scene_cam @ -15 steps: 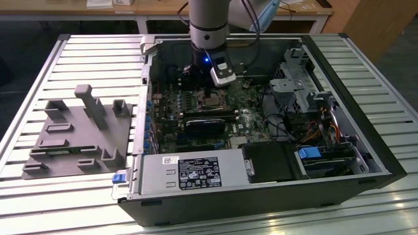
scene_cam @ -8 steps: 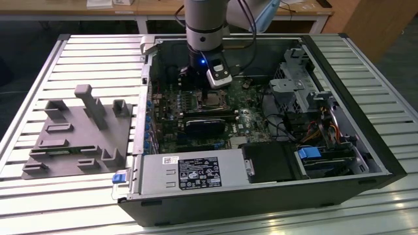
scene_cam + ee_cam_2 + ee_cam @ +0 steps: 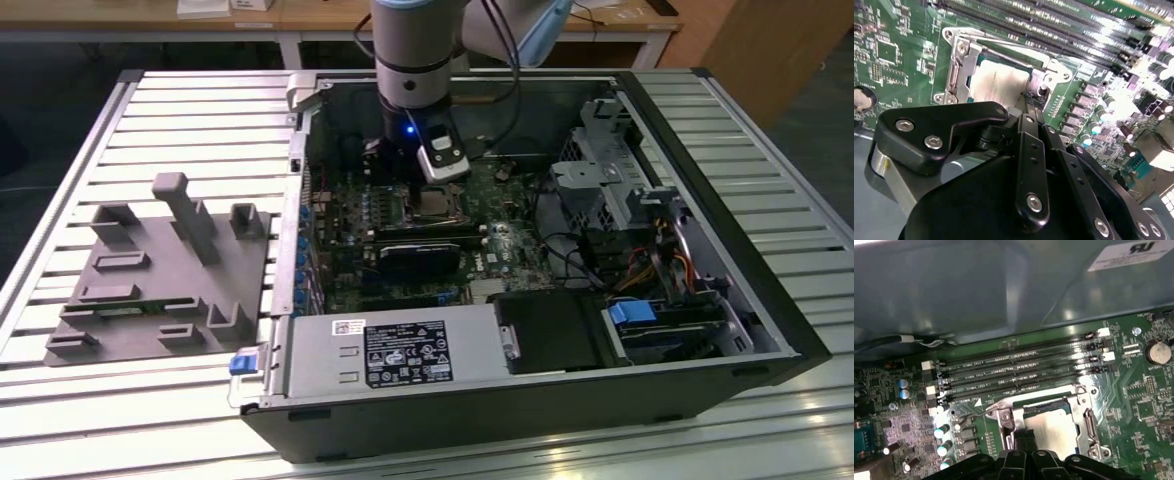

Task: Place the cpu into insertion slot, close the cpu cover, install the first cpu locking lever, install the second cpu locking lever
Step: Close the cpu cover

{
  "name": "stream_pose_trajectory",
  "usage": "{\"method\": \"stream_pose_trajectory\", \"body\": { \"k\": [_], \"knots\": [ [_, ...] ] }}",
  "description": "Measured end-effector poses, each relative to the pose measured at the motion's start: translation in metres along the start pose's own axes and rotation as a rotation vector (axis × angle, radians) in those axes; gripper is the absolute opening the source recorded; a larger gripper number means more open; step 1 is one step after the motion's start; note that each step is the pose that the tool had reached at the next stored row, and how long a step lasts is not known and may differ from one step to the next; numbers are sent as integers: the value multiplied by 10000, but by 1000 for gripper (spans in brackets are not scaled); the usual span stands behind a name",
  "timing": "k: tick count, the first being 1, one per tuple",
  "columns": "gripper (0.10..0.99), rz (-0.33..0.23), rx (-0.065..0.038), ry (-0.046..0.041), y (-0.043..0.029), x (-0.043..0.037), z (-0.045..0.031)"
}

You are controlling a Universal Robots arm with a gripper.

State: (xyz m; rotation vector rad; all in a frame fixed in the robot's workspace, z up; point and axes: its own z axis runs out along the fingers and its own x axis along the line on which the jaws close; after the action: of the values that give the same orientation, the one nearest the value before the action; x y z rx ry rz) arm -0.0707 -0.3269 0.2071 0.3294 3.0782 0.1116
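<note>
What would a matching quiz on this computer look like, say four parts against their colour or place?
1 cpu
2 cpu cover
3 hand
4 power-supply box

A black, close by the cpu
B grey, with a label on top
C silvery frame
D dull beige square inside the frame

Pairs: 1D, 2C, 3A, 4B
</note>
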Motion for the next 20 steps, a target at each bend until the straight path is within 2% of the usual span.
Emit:
{"method": "stream_pose_trajectory", "body": {
  "k": [1,2,5,10,20],
  "knots": [
    [102,-10,-93,21,-2,2,3],
    [102,-25,-126,29,-4,2,6],
    [102,-126,-125,37,-7,2,9],
    [102,-657,-126,76,-8,4,17],
    [102,-714,-104,79,-23,46,73]
  ]
}}
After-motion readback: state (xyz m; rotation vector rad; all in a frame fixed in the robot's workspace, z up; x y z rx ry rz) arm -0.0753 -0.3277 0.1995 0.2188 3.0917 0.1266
